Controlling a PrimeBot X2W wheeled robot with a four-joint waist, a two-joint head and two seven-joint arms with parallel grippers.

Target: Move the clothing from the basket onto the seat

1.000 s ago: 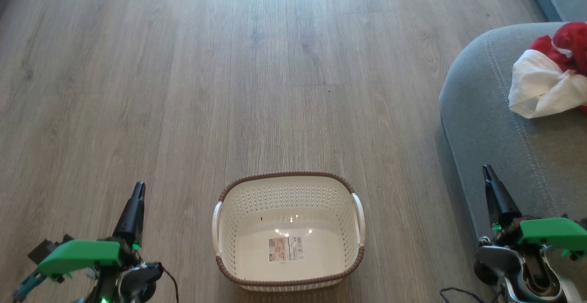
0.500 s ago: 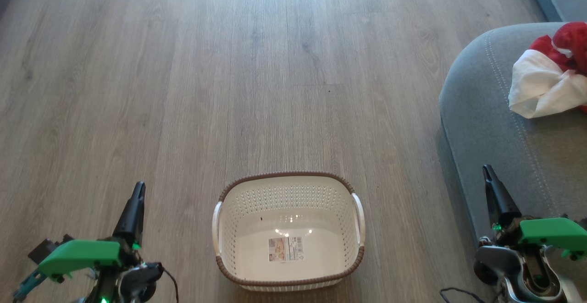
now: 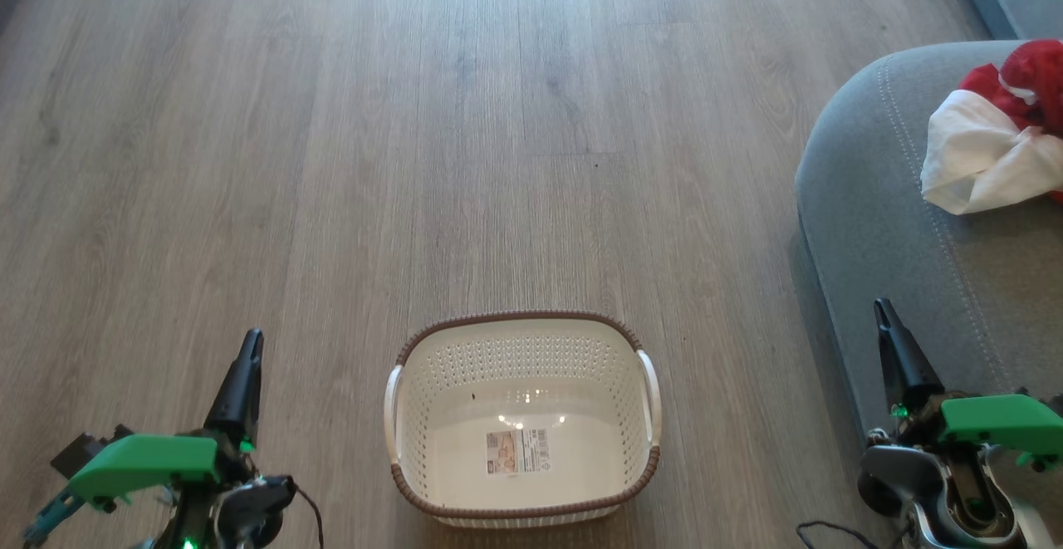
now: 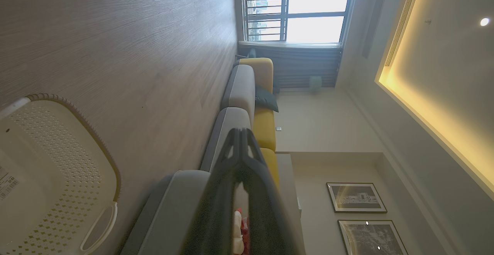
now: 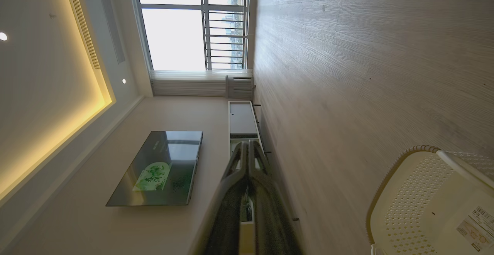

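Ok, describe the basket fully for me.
The basket is cream plastic, rounded-rectangular, with perforated walls, a brown woven-look rim and a pale handle on each side. It stands upright on the wood floor, empty except for a printed label stuck on its glossy bottom. Nothing else touches it.

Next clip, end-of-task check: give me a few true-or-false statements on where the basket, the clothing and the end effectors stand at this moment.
1. The basket is empty apart from its label. True.
2. The clothing lies on the floor beside the basket. False: it lies piled on the seat.
3. The left end effector and right end effector are both shut, holding nothing. True.
4. The basket stands on the seat. False: it stands on the floor, apart from the seat.
5. Every garment is red. False: a white piece lies with the red ones.
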